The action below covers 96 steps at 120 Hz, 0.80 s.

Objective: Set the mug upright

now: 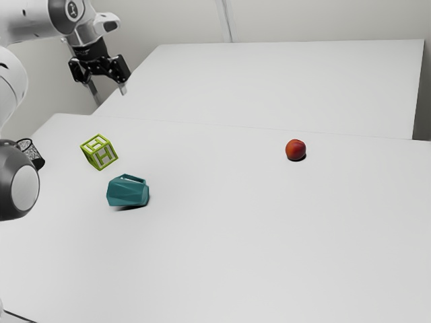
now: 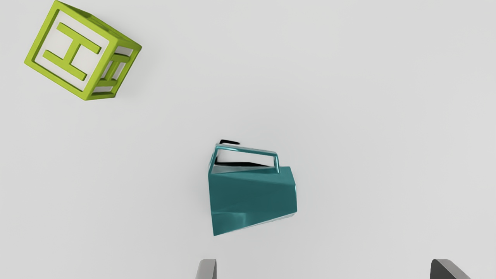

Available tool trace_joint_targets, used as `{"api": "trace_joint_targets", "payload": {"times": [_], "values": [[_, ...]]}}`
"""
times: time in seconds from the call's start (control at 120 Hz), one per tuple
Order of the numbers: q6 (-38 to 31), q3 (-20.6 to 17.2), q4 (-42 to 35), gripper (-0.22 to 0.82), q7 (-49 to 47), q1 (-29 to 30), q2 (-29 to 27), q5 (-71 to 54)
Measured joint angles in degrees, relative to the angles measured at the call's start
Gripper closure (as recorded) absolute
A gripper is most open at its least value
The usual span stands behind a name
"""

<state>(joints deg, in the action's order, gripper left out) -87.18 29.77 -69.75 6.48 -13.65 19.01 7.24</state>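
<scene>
White table (image 1: pixel 269 235), pale walls (image 1: pixel 323 20).

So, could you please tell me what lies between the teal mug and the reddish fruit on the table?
Bare tabletop stretches between the mug and the fruit in the exterior view.

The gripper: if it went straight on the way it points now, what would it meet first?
Probably the teal mug lying on its side, or the table close beside it. The gripper points down from above, but depth is unclear, so I can't say which for certain.
</scene>
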Motion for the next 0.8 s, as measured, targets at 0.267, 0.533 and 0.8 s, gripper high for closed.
{"api": "trace_joint_targets", "payload": {"times": [0.267,0.533,0.8], "values": [[0.8,0.4,-0.5,0.0,0.0,0.7,-0.3,0.5],[-3.6,1.4,-24.2,0.0,1.8,2.9,-11.1,2.9],[-10.8,5.0,-35.3,0.0,10.2,6.0,-12.2,10.4]]}}
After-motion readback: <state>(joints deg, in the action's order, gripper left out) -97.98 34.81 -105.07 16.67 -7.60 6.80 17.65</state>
